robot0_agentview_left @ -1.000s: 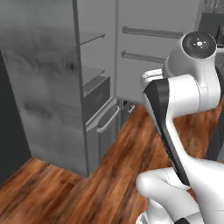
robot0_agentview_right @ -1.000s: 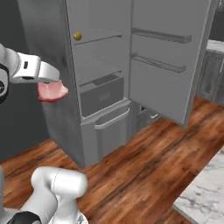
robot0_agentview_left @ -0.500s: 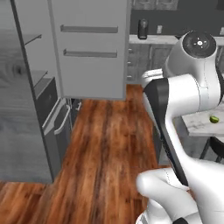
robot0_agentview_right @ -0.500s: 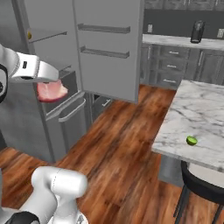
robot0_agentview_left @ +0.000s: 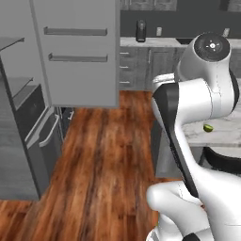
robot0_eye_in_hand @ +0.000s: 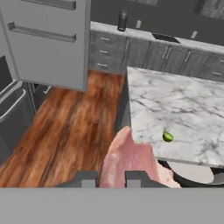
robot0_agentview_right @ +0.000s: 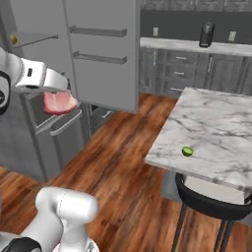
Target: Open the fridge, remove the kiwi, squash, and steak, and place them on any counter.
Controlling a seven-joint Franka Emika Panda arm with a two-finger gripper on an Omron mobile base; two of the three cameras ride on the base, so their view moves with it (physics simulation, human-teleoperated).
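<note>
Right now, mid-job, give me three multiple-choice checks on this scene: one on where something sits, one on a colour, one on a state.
1. Where is the kiwi?
A. On a fridge shelf
B. On the marble counter, near its edge
C. On the wood floor

2. What colour is the thing that the claw carries?
A. Pink-red
B. Yellow-orange
C. Bright green

3. How does the fridge door stand?
A. Shut
B. Taken off and lying on the floor
C. Swung open, its door shelves facing the room

Key: 1 B, the green fruit lies on the veined top close to the near edge in the right base view and the hand view. 2 A, the steak hangs pink-red at the claw. 3 C, the door's inner side with its two shelves shows in all three views.
</note>
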